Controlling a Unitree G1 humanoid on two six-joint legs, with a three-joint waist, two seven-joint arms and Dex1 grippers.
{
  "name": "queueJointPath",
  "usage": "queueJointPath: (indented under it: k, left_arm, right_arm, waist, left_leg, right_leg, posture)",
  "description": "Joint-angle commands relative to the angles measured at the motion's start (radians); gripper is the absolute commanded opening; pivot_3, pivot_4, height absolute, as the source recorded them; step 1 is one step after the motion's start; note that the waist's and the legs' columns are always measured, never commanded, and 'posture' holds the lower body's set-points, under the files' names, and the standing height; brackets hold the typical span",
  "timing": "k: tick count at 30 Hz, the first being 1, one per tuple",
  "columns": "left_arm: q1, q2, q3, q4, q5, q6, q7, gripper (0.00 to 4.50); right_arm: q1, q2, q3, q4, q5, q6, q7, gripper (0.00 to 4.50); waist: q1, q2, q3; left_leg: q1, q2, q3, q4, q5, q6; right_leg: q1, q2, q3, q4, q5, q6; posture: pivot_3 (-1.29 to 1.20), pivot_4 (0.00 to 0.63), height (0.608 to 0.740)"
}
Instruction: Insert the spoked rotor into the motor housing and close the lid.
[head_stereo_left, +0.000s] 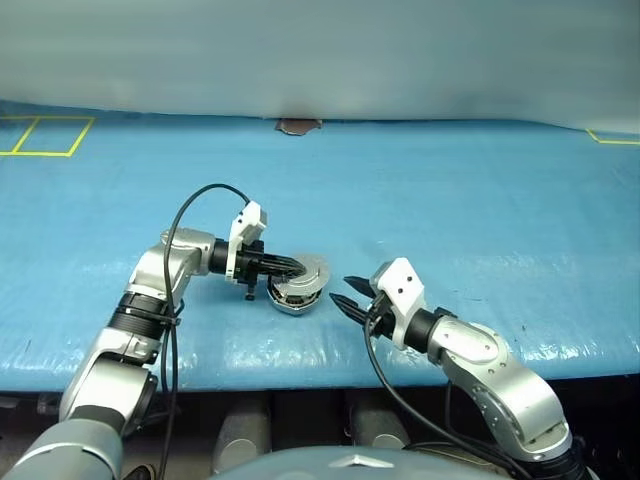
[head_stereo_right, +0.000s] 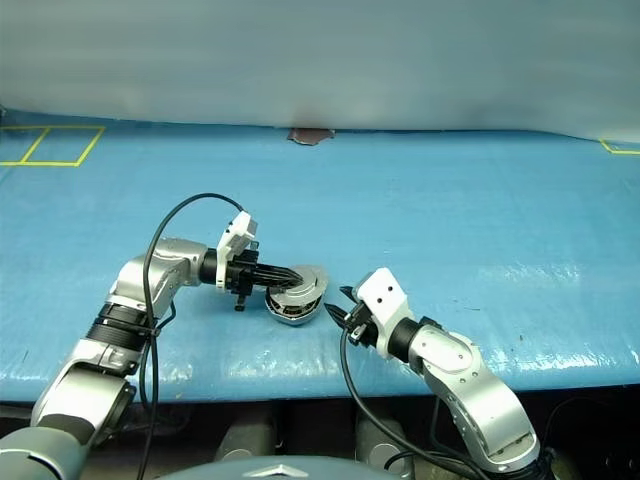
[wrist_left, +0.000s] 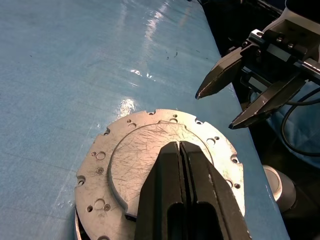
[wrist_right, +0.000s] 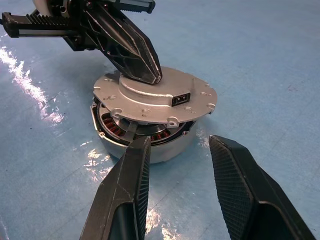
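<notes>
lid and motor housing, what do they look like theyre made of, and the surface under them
The lid looks like bare grey metal, matte, with fine scratches and drilled holes. The motor housing under it seems to be smooth silver metal with a slight shine, and copper-brown windings show in the gap below the lid. The table surface looks like a blue plastic sheet, glossy, judging by the bright glare patches.

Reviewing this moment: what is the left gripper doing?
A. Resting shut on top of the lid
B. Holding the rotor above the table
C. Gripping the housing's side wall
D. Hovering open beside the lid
A: the left gripper has its fingers together, tips resting on the lid's grey outer face over the motor housing.
</notes>
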Motion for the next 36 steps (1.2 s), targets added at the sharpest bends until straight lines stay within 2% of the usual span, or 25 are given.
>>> queueJointPath:
  k: [1, 11, 20, 27, 36]
  left_arm:
    - [0.012, 0.02, -0.02, -0.04, 0.005, 0.004, -0.008, 0.05]
    - [0.086, 0.086, -0.072, -0.079, 0.023, 0.007, -0.037, 0.05]
    - [0.12, 0.126, -0.061, -0.078, 0.028, -0.007, -0.019, 0.05]
    - [0.109, 0.115, -0.008, -0.068, -0.012, 0.004, 0.01, 0.05]
    - [0.031, 0.08, 0.144, -0.038, -0.105, 0.045, 0.096, 0.05]
  right_arm:
    - [-0.007, 0.0, -0.017, -0.016, -0.004, -0.02, -0.009, 1.96]
    - [-0.014, 0.007, -0.015, -0.007, -0.017, -0.027, -0.028, 1.96]
    - [-0.035, 0.018, 0.001, 0.026, -0.026, -0.042, -0.025, 1.96]
    - [-0.051, 0.024, 0.004, 0.038, -0.035, -0.051, -0.025, 1.96]
    - [-0.092, 0.058, 0.02, 0.072, -0.051, -0.067, -0.031, 1.96]
  waist:
    - [0.0, 0.0, 0.0]
    - [-0.001, 0.0, 0.0]
    - [0.002, 0.0, 0.0]
    - [0.001, 0.001, 0.0]
    - [0.001, 0.0, 0.0]
  left_leg:
    - [0.0, 0.0, 0.0, 0.0, 0.0, 0.0]
    - [0.0, 0.0, 0.0, 0.0, 0.0, 0.0]
    - [0.001, 0.001, 0.001, 0.0, 0.0, 0.0]
    - [0.002, 0.001, 0.001, 0.0, 0.0, 0.0]
    - [0.0, 0.001, 0.0, 0.0, 0.0, 0.0]
  right_leg:
    - [0.0, 0.0, 0.0, 0.0, 0.0, 0.0]
    - [0.0, 0.0, 0.0, 0.0, 0.0, 0.0]
    - [0.001, 0.0, 0.0, 0.0, 0.0, -0.001]
    - [0.001, 0.0, 0.0, 0.0, 0.0, -0.001]
    - [0.0, 0.0, 0.0, 0.0, 0.0, -0.001]
  posture:
    - [0.0, 0.15, 0.74]
    - [0.0, 0.15, 0.74]
    - [0.0, 0.15, 0.74]
    - [0.0, 0.15, 0.74]
    - [0.0, 0.15, 0.74]
